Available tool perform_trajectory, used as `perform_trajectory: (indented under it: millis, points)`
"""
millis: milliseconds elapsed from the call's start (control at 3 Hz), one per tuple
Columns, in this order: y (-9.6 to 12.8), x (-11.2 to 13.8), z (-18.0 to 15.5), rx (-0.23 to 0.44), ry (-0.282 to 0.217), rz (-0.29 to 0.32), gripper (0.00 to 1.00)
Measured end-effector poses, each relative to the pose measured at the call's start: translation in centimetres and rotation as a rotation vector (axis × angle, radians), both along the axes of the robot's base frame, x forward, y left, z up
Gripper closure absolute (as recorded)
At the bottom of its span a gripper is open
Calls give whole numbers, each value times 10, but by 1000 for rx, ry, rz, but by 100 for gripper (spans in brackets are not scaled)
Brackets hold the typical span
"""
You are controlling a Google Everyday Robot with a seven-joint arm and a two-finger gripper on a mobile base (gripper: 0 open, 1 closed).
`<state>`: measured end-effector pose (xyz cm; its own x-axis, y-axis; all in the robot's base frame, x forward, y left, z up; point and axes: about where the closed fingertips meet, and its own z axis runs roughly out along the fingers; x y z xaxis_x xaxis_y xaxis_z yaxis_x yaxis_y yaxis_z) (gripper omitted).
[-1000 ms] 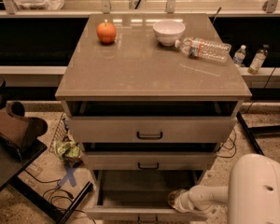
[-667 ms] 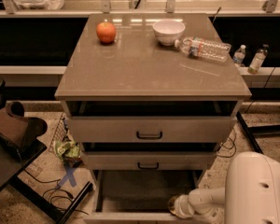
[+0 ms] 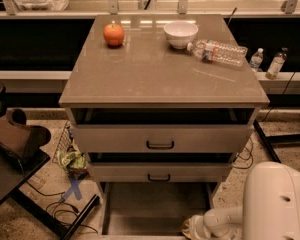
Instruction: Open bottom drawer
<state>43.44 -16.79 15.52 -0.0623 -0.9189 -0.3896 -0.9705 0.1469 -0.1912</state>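
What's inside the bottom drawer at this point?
The bottom drawer is pulled out; only its bare floor shows. The gripper sits at its front right corner. The rear is covered by the middle drawer, and the arm hides that corner.

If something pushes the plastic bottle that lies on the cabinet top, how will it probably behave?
The plastic bottle lies on its side on the glossy cabinet top, so it would probably roll or slide easily. Its clear, thin-looking body suggests it is light and may dent. The gripper is low down, at the pulled-out bottom drawer.
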Motion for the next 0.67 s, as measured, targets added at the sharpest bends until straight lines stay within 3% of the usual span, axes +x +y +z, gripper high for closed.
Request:
perform_trajectory:
  millis: [333, 667]
  points:
    - [-8, -39, 4, 3, 59, -31, 100]
    - [-7, -39, 4, 3, 59, -31, 79]
